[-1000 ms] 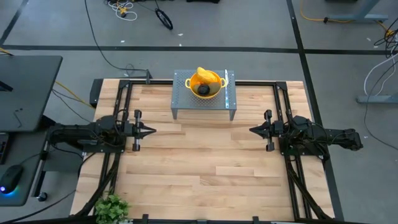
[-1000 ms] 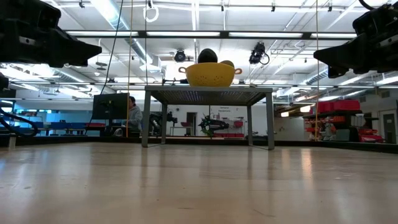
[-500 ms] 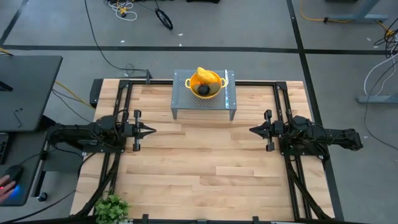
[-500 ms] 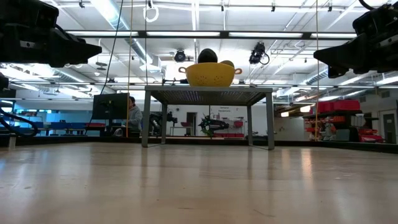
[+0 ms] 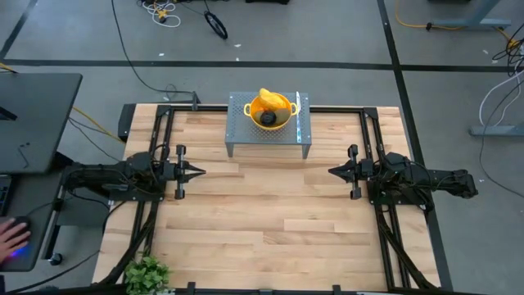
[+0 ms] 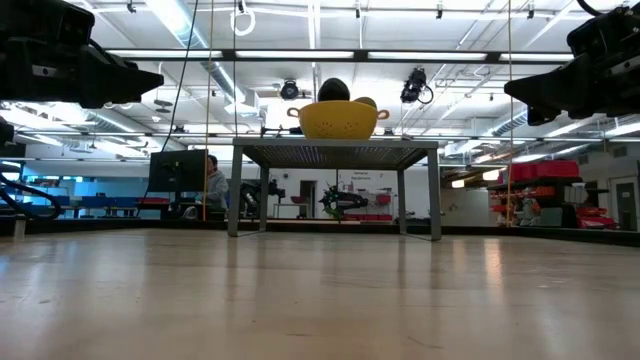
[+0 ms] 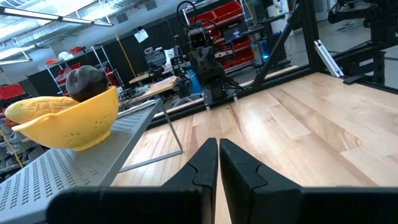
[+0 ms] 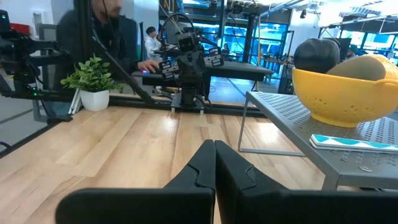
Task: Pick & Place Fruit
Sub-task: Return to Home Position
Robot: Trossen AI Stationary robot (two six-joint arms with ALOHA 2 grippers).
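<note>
Wooden surface [image 5: 270, 213] from above, with both arms drawn back to its sides. The left arm [image 5: 106, 179] lies along the left edge. Its left claw [image 5: 201, 172] points right toward the middle, clenched on nothing, the two fingers meeting at their tips. The right arm [image 5: 417, 180] lies opposite at the right edge. The right claw [image 5: 331, 171] points left, likewise clenched and empty. Both claws hang above the boards, well apart from each other and from the shelf.

At the far middle of the surface stands a perforated grey metal shelf [image 5: 246, 135] on four legs. On its top sits a yellow perforated bowl [image 5: 255, 108] with two handles. Inside the bowl, a yellow-orange oblong fruit [image 5: 274, 98] rests at the far side and a dark round fruit [image 5: 268, 119] nearer; other pieces cannot be told apart. Just right of the bowl, on the shelf, lies a slim knife [image 8: 354, 142] with a pale blue patterned handle. Off the surface, at near left, a person's hand [image 5: 10, 238] shows.
</note>
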